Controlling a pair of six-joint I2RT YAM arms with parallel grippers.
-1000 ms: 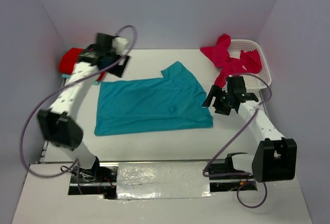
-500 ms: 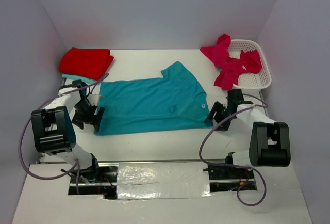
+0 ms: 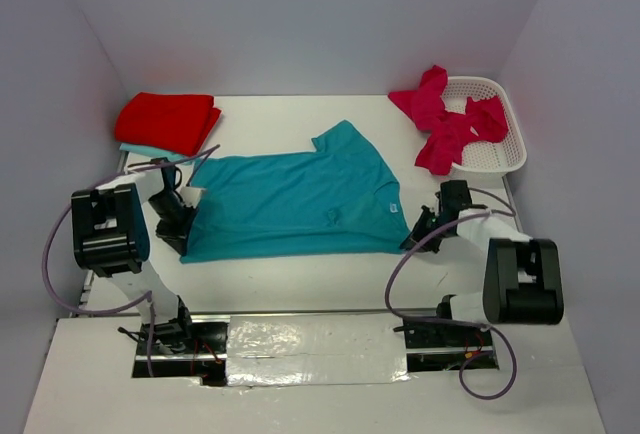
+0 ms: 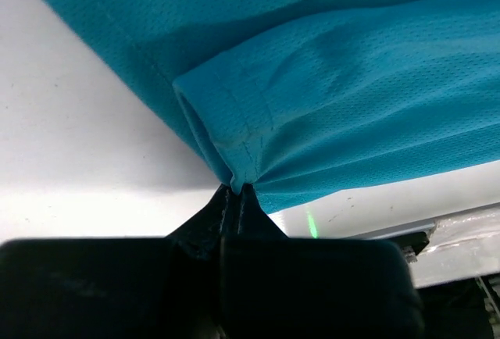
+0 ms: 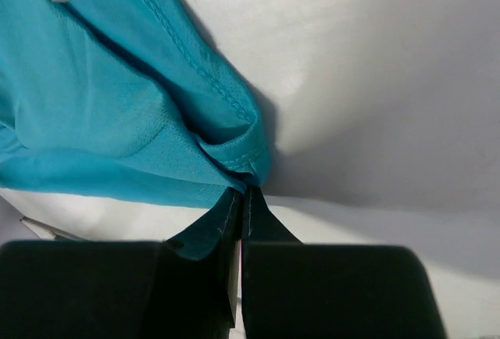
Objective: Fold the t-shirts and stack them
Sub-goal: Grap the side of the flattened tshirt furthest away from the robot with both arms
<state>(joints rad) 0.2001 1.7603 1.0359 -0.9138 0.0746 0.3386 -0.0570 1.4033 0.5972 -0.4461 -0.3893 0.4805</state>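
A teal t-shirt [image 3: 295, 202] lies spread flat in the middle of the table. My left gripper [image 3: 183, 241] is shut on its near left corner, and the hem bunches between the pinched tips [image 4: 237, 188]. My right gripper [image 3: 412, 237] is shut on the near right corner of the same teal t-shirt [image 5: 117, 112], whose hem is pinched at the tips [image 5: 244, 190]. A folded red t-shirt [image 3: 167, 121] rests on a folded teal one [image 3: 150, 151] at the back left. Pinkish-magenta t-shirts [image 3: 445, 124] spill out of the basket at the back right.
The white mesh basket [image 3: 498, 157] stands at the back right by the wall. Both arm bases and a foil-covered strip [image 3: 315, 347] line the near edge. Grey walls close in the table on three sides.
Both grippers came down to the teal t-shirt's near corners and closed on them. The left arm left the folded stack at the back left.
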